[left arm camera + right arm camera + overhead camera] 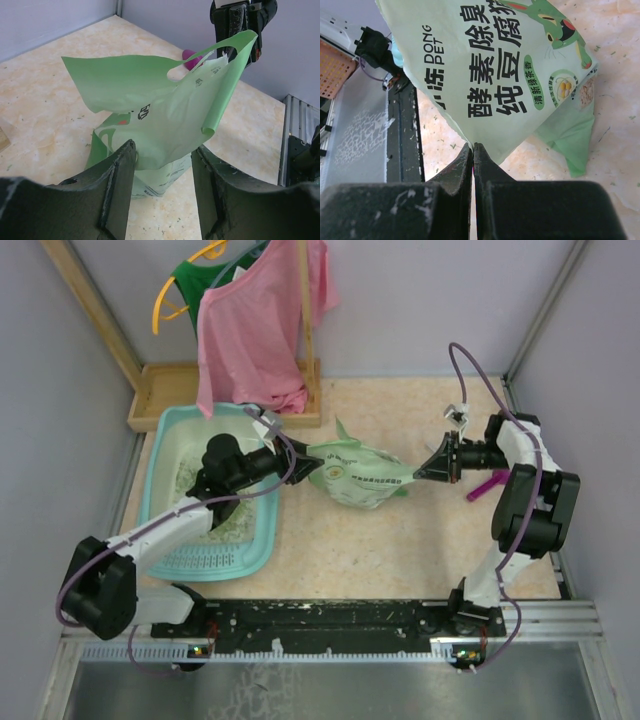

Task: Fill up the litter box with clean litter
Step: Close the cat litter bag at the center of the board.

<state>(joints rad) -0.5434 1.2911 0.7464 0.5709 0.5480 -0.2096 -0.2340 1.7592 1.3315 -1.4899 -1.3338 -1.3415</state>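
Observation:
The light-teal litter box [160, 445] lies at the left, with a thin scatter of green clean litter [230, 527] on its whitish base. A pale green printed bag [355, 476] hangs stretched between both arms over the floor. My right gripper [420, 473] is shut on the bag's right corner [485, 140], its jaws [473, 146] pressed together on the film. My left gripper [300, 462] is at the bag's left end beside the box. Its jaws [164, 150] stand apart with a loose fold of the bag [160, 110] hanging between them, touching neither finger.
A magenta scoop [487, 485] lies on the floor near the right arm. A wooden tray [160, 390] stands behind the litter box. A pink garment [255, 330] hangs over its front edge. A black rail [330, 618] runs along the near edge.

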